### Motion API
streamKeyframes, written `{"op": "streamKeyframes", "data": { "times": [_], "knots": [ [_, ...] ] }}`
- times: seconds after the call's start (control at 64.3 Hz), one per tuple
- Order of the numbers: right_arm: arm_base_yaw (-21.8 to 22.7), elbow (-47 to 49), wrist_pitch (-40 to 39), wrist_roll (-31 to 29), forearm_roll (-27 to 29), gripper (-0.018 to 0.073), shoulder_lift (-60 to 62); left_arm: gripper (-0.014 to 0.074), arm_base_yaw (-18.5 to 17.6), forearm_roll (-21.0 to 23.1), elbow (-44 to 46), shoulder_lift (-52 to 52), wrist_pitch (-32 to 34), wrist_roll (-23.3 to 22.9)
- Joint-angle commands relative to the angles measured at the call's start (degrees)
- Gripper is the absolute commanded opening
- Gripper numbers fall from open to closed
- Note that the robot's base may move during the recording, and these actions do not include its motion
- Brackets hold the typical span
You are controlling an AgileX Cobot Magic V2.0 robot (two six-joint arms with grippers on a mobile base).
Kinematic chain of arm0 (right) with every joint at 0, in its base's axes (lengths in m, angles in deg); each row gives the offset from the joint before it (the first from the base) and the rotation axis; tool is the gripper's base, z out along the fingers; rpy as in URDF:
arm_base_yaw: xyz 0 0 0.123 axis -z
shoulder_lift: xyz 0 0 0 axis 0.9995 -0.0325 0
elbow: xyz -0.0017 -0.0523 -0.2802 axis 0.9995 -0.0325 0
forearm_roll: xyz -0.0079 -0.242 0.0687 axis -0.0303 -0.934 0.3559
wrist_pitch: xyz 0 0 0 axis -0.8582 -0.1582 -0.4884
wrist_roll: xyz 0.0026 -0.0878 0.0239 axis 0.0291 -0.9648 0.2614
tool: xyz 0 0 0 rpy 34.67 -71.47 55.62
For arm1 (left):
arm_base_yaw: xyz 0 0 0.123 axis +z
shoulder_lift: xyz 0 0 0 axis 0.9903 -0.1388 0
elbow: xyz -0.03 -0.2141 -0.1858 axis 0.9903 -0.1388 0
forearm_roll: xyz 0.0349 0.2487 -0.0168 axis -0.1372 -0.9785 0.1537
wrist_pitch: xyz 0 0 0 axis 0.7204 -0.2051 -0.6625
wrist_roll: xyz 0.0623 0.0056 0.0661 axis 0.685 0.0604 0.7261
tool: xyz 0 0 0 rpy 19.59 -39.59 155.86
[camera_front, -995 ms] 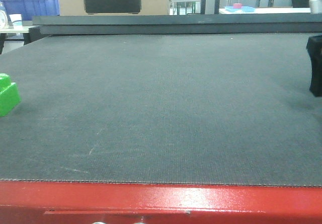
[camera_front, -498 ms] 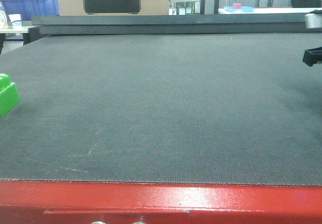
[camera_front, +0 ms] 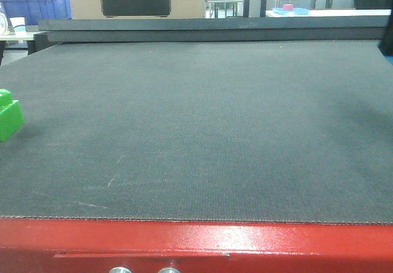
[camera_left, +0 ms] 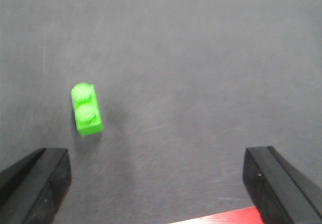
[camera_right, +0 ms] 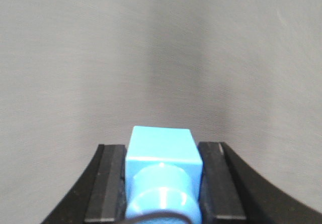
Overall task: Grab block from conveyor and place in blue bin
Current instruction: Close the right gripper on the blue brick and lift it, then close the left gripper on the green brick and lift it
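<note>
Green block point(camera_front: 9, 116) sits on the conveyor point(camera_front: 202, 132) belt a short way back from the red frame point(camera_front: 196, 245), out at the frame's left end, half cut off by the edge of the front view. It has not shifted over the last second, so the belt looks stopped or barely crawling.

The change is at the frame's other end. A second ago the right gripper point(camera_right: 161, 144) stood low over the belt beyond the frame's right end. Half a second ago it was higher, and now only a dark sliver with a blue tip shows there, high up. Its wrist camera explains this: the two pads are clamped on a blue block point(camera_right: 161, 161), stud toward the lens, with bare belt beneath. I read that as a pick done and a lift under way, which leaves this arm the carry and the drop.

The left gripper point(camera_left: 156, 151) hangs above the belt just beyond the frame, fingers spread wide and holding nothing. The green block lies ahead of them, farther from the frame. It is well off-centre, close to one finger's line, and not yet between the two. By my judgement this arm needs a sideways shift and a reach forward before it can close.

A blue bin point(camera_front: 34, 6) shows far beyond the frame, past the belt's far-left corner. It is small and cropped, so it may or may not be the drop target.
</note>
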Motion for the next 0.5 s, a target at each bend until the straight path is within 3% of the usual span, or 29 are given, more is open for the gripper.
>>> {"op": "streamKeyframes", "data": {
  "times": [0.0,0.202,0.482],
  "knots": [
    [-2.9,-3.6,-2.3,-0.2,0.2,-0.0154,4.4,0.0599,2.6,-0.6,3.4,-5.8,-2.3,-0.6],
    [-6.8,-8.2,-3.2,-0.2,1.4,-0.0154,11.8,0.0599,8.4,-0.7,7.3,-18.0,-2.6,2.2],
    [-7.2,-8.2,-3.2,-0.2,2.6,-0.0154,15.7,0.0599,7.7,-1.7,7.4,-31.8,2.6,3.5]
  ]
}}
